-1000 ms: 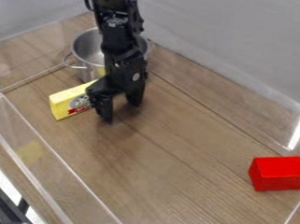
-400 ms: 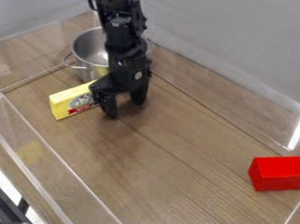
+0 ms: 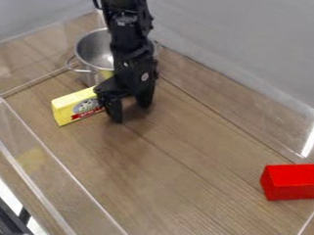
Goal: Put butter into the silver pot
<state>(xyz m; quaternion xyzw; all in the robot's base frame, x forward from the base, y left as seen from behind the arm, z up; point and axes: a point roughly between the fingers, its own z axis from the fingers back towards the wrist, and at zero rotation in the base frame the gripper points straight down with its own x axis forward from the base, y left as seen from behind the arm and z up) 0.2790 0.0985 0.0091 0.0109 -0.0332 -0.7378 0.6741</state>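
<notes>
The butter (image 3: 75, 106) is a small yellow block with a red-and-white label, lying on the wooden table left of centre. The silver pot (image 3: 93, 51) stands behind it at the upper left, partly hidden by the arm. My gripper (image 3: 129, 106) hangs just right of the butter, low over the table, its dark fingers (image 3: 118, 109) spread apart and holding nothing. The left finger is close to the butter's right end; I cannot tell whether it touches it.
A plain red block (image 3: 291, 180) lies at the far right near the table's edge. Clear walls (image 3: 252, 84) ring the wooden table. A yellow mark (image 3: 33, 159) shows at the left front.
The gripper has shifted slightly up and back beside the butter. The butter, pot and red block have not moved.
</notes>
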